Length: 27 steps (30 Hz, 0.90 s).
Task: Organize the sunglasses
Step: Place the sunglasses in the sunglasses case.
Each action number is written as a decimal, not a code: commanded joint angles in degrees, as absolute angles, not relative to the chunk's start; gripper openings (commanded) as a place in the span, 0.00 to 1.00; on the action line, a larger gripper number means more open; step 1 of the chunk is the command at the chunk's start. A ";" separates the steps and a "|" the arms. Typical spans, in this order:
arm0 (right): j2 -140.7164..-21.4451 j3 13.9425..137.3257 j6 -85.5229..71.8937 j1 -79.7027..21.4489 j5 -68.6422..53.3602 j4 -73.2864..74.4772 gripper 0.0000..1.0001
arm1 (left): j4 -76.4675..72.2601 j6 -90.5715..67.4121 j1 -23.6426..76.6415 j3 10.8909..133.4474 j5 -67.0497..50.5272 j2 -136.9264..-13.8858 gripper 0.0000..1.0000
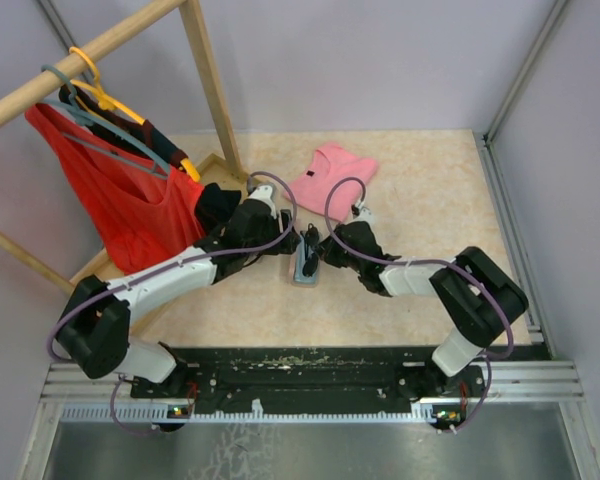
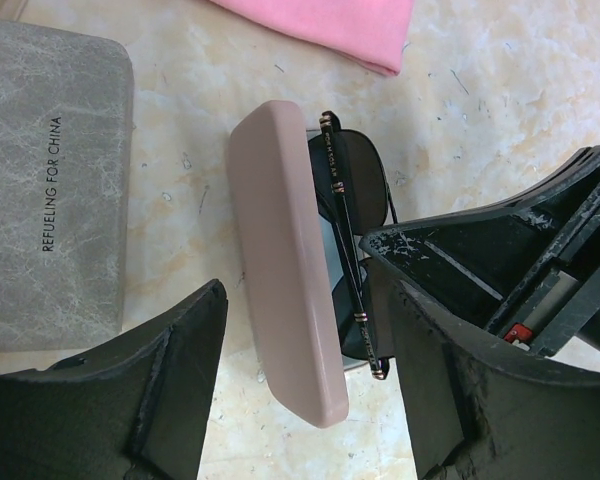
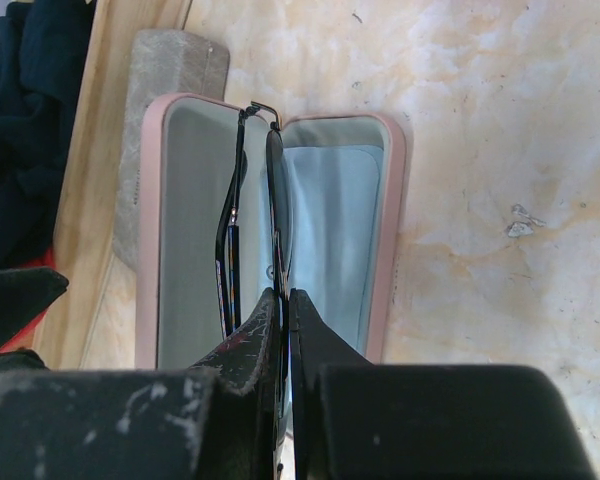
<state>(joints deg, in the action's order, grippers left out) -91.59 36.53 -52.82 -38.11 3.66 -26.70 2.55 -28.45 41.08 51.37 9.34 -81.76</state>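
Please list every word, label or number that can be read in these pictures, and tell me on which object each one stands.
"REFUELING FOR CHINA": dark capitals printed along the lid of the grey case, seen in the left wrist view.
Fine lettering on the arm of the sunglasses: too small to read.
No other text can be read in any view.

Beige worktop (image 1: 430, 200), marbled with cream and rust-coloured veins. At centre, a pink case (image 2: 285, 260): dusty pink shell, pale grey-green lining, with a light-blue cloth (image 3: 325, 240). Black sunglasses (image 2: 355, 172) with small gold bands on the arms. Left of it, a mottled grey case (image 2: 50, 180) with dark lettering. Farther off, a pink garment (image 1: 330, 175). Far left, a red garment (image 1: 120, 200) and a yellow hanger (image 1: 88, 66). Left tool (image 2: 295, 265) and right tool (image 3: 284, 300): black, with pale scuffs.
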 commanded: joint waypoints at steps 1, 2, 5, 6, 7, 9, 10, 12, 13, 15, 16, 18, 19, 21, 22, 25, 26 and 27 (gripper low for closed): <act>-92.85 39.27 -53.36 -38.75 4.63 -31.27 0.00 | 2.00 -28.64 40.81 51.56 8.60 -82.80 0.71; -93.10 39.32 -53.48 -38.80 4.78 -31.29 0.00 | 2.35 -28.61 40.79 51.84 8.61 -82.99 0.71; -93.77 39.37 -53.76 -38.85 5.03 -31.29 0.00 | 3.40 -28.41 40.80 52.86 8.45 -83.67 0.71; -93.94 39.37 -53.79 -38.85 4.98 -31.35 0.00 | 3.71 -28.42 40.86 53.19 8.44 -83.89 0.71; -94.12 39.37 -53.85 -38.85 4.87 -31.36 0.00 | 3.81 -28.40 40.87 53.42 8.39 -83.98 0.71; -94.19 39.29 -54.08 -38.85 4.64 -31.67 0.00 | 3.81 -28.44 40.87 53.52 8.35 -84.02 0.71; -94.19 39.22 -54.20 -38.92 4.63 -31.84 0.00 | 3.89 -28.37 40.87 53.53 8.35 -84.02 0.71; -95.94 39.29 -54.31 -38.94 4.38 -32.13 0.00 | 4.02 -28.30 40.87 53.53 8.51 -84.09 0.70; -96.35 39.29 -54.38 -38.94 4.26 -32.28 0.00 | 4.18 -28.30 40.87 53.60 8.64 -84.11 0.70; -96.94 39.29 -54.59 -38.94 3.85 -32.82 0.00 | 4.39 -28.24 40.87 53.61 8.86 -84.10 0.70; -97.16 39.29 -54.77 -38.98 3.59 -33.20 0.00 | 4.39 -28.23 40.86 53.61 8.83 -84.11 0.70; -97.72 39.37 -54.92 -39.02 3.21 -33.63 0.00 | 4.51 -28.29 40.85 53.69 8.79 -84.19 0.70; -97.97 39.42 -55.01 -39.14 3.17 -33.65 0.00 | 4.53 -28.26 40.87 53.70 8.70 -84.20 0.70; -98.30 39.54 -55.08 -39.20 3.10 -33.81 0.00 | 4.78 -28.07 40.87 53.78 8.70 -84.29 0.70; -98.42 39.55 -55.18 -39.32 2.95 -33.96 0.00 | 4.96 -27.93 40.87 53.86 8.84 -84.28 0.70; -98.79 39.63 -55.12 -39.31 2.51 -34.36 0.00 | 5.12 -27.77 40.80 54.01 8.96 -84.29 0.70; -98.87 39.71 -54.97 -39.43 2.32 -34.34 0.00 | 5.18 -27.70 40.79 54.05 8.94 -84.29 0.70; -98.95 39.73 -54.80 -39.40 2.15 -34.40 0.00 | 5.16 -27.61 40.84 54.05 8.89 -84.29 0.70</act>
